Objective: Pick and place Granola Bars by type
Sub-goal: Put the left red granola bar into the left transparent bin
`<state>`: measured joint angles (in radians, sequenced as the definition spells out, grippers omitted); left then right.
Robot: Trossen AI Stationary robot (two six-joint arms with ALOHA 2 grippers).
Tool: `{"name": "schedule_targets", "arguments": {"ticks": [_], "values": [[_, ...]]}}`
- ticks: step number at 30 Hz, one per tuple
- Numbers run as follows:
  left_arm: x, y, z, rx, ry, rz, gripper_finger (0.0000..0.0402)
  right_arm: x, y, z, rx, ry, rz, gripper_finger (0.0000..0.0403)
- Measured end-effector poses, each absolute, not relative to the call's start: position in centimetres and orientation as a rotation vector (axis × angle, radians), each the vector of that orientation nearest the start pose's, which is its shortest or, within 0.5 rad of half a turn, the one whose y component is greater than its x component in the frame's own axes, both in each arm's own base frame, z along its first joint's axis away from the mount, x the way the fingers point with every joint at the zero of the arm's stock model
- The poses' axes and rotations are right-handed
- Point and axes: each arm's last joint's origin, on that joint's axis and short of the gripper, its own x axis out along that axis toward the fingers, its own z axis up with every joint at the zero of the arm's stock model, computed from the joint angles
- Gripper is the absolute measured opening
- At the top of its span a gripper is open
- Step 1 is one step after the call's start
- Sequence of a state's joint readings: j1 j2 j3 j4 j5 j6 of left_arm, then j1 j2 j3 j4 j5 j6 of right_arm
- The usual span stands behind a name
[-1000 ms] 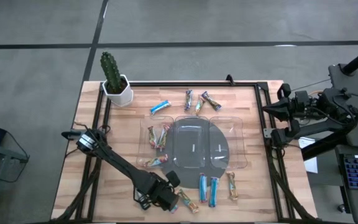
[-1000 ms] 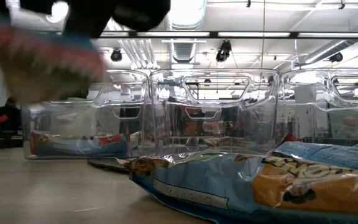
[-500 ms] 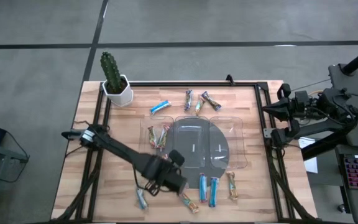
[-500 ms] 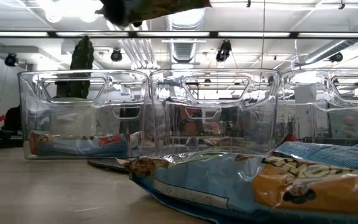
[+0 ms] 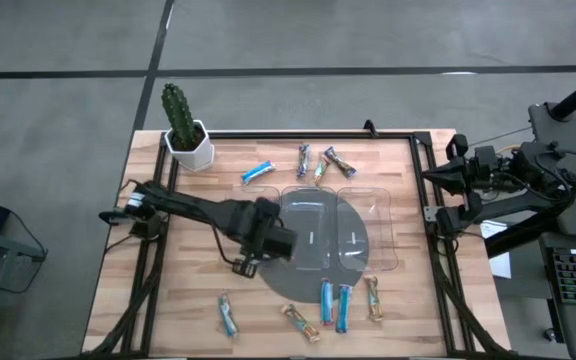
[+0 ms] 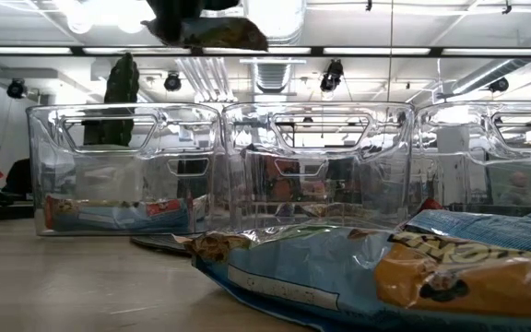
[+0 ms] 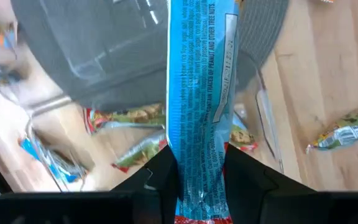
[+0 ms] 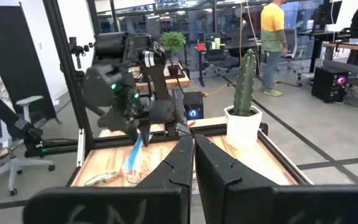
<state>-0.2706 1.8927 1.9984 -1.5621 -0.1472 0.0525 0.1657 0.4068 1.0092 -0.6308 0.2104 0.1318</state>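
The left gripper (image 7: pixel 197 177) is clamped on one end of a bright blue granola bar (image 7: pixel 199 93), which stands out lengthwise from between the two dark fingers (image 7: pixel 166 177). In the high view this gripper (image 5: pixel 273 240) hangs over the left part of the clear plastic compartment tray (image 5: pixel 383 235), above the left compartment where a few multicoloured red and green bars (image 7: pixel 126 116) lie. The tray rests on a dark round mat (image 5: pixel 293 285) on the wooden table (image 5: pixel 193 300). Loose bars lie around it: a blue one (image 5: pixel 258 172) and three more (image 5: pixel 318 162) on the far side, and along the near edge one blue bar (image 5: pixel 228 316) off to the left, a brownish one (image 5: pixel 301 322), two blue ones (image 5: pixel 334 306) side by side and another brownish one (image 5: pixel 374 298). A potted cactus (image 5: pixel 183 125) stands at the table's far left corner. The right gripper (image 8: pixel 194 163) waits off the table's right edge with its fingers pressed together, holding nothing.
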Motion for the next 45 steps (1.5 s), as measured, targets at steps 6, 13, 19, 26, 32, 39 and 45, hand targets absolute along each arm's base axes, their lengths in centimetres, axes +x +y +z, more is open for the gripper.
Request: {"name": "schedule_targets", "arguments": {"ticks": [6, 13, 19, 26, 32, 39, 45], "values": [[31.6, -7.7, 33.3, 0.303, 1.456, -0.094, 0.009, 4.2, 0.1, 39.3, 0.126, 0.025, -0.047, 0.0008], [29.0, -6.8, 30.8, 0.179, 1.365, -0.01, 0.009, 4.2, 0.1, 39.4, 0.125, 0.025, -0.047, 0.0008], [27.3, -6.1, 28.9, 0.087, 1.371, 0.09, 0.009, 4.2, 0.1, 39.4, 0.13, 0.024, -0.049, 0.0008], [27.2, -6.0, 27.8, 0.043, 1.333, 0.114, 0.009, 4.2, 0.0, 39.4, 0.131, 0.022, -0.076, 0.0008], [27.8, -5.8, 27.1, 0.03, 1.297, 0.118, 0.009, 4.2, 0.0, 39.4, 0.134, 0.021, -0.082, 0.0008], [28.1, -5.5, 27.1, 0.04, 1.264, 0.146, 0.009, 4.2, 0.0, 39.4, 0.134, 0.021, -0.083, 0.0008], [28.0, -5.5, 27.0, 0.042, 1.282, 0.114, 0.009, 4.2, 0.0, 39.4, 0.134, 0.021, -0.083, 0.0008]]}}
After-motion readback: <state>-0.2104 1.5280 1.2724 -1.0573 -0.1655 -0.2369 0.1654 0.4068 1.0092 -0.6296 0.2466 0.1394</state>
